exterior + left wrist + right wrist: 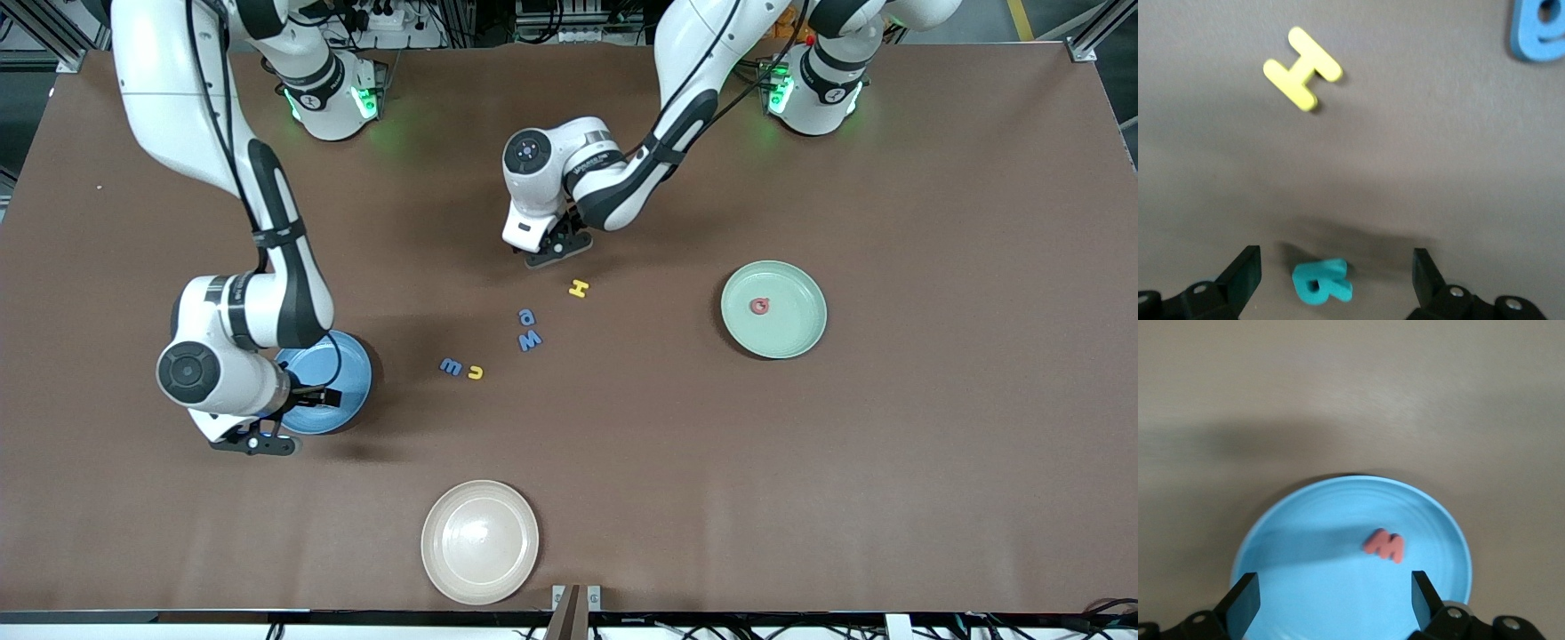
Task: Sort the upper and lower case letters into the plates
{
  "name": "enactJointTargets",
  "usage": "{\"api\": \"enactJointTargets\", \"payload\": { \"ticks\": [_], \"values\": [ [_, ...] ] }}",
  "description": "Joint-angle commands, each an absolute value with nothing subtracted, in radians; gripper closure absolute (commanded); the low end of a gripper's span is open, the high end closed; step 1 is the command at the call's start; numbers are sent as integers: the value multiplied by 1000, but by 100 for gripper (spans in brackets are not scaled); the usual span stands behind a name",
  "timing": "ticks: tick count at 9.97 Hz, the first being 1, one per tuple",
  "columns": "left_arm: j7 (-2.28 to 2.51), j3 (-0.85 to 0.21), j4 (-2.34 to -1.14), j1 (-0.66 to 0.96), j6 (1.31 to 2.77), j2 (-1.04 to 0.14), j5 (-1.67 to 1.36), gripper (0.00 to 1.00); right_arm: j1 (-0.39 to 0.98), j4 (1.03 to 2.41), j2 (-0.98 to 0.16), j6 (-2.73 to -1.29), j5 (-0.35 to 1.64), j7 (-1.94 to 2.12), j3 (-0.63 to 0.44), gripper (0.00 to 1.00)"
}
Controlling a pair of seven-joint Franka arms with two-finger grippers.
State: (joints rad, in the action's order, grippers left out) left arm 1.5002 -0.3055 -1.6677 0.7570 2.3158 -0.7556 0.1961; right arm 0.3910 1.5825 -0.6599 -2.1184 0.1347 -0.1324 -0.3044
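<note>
Your right gripper (1331, 600) hangs over the blue plate (342, 378) toward the right arm's end of the table, fingers spread wide and holding nothing; in the right wrist view a red letter M (1384, 545) lies flat in that plate. Your left gripper (1335, 280) sits low over the middle of the table, its fingers also apart and empty, with a teal letter (1321, 282) lying on the table between them. Nearer the front camera than that gripper you see the yellow H (579, 287), then a blue lowercase letter (527, 316) with a blue W (530, 340) just beside it, and nearer still a blue m (451, 366) next to a small yellow letter (476, 372). The mint green plate (796, 333) toward the left arm's end holds one red letter (759, 306). A cream-white plate (480, 542) sits at the table edge nearest the front camera.
</note>
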Motion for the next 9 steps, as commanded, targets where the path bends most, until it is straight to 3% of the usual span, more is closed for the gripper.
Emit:
{"api": "enactJointTargets", "payload": {
  "ticks": [1,2,7,8,9],
  "values": [
    [1509,-307,-1655,762,2304,-764,209,2,397,1580,-620,-2115,149,-127,-261,0],
    [1528,-307,-1660,762,2298,-762,203,9,403,1582,-608,-2106,149,-126,-253,0],
    [1592,-308,-1706,764,2292,-755,201,10,453,1589,-592,-2057,147,-124,-253,0],
    [1604,-310,-1704,761,2290,-753,201,22,453,1589,-592,-2056,147,-124,-253,0],
    [1608,-311,-1704,761,2289,-752,201,24,453,1591,-591,-2056,147,-118,-253,0]
  ]
}}
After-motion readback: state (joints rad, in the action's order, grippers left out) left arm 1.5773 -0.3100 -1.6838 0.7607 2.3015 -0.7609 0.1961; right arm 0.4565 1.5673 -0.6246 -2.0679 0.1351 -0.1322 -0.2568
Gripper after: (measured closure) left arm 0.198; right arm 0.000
